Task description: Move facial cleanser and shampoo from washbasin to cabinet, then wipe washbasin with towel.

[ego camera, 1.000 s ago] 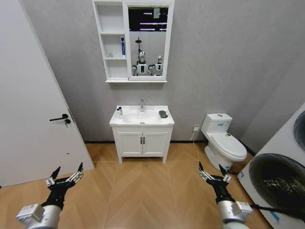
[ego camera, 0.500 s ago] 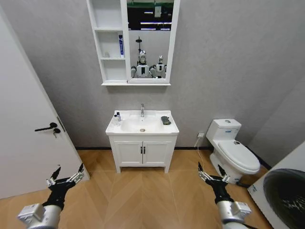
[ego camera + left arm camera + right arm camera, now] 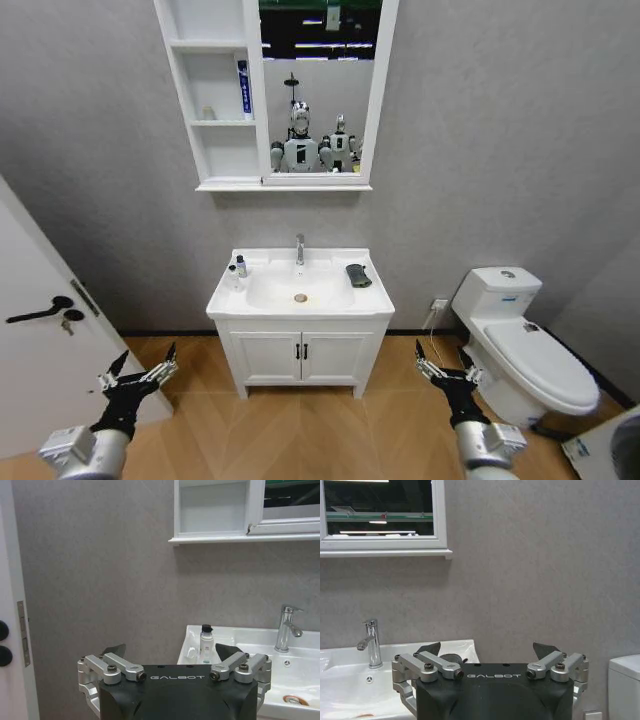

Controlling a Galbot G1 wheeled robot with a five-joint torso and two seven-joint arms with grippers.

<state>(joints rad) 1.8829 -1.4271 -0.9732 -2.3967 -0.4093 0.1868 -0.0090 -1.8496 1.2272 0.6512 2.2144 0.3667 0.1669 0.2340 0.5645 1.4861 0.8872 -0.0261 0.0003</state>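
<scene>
The white washbasin (image 3: 372,300) stands against the grey wall ahead, on a two-door vanity. On its left rim are a small clear bottle with a dark cap (image 3: 241,266) (image 3: 206,642) and a low white item (image 3: 231,277). I cannot tell which is the shampoo and which the facial cleanser. The dark towel (image 3: 358,275) (image 3: 451,658) lies folded on the right rim. Above hangs the cabinet (image 3: 210,150) with open shelves and a mirror. My left gripper (image 3: 138,377) (image 3: 170,651) and right gripper (image 3: 447,368) (image 3: 487,649) hover open and low, well short of the basin.
A blue-and-white tube (image 3: 243,88) stands on the cabinet's middle shelf. A chrome faucet (image 3: 299,248) rises behind the bowl. A white door (image 3: 40,330) is at the left and a toilet (image 3: 530,350) at the right. Wood floor lies before the vanity (image 3: 300,358).
The whole picture has shifted: the camera has come closer, so the washbasin and cabinet look larger and the washing machine has almost left view. Both grippers hold the same open pose.
</scene>
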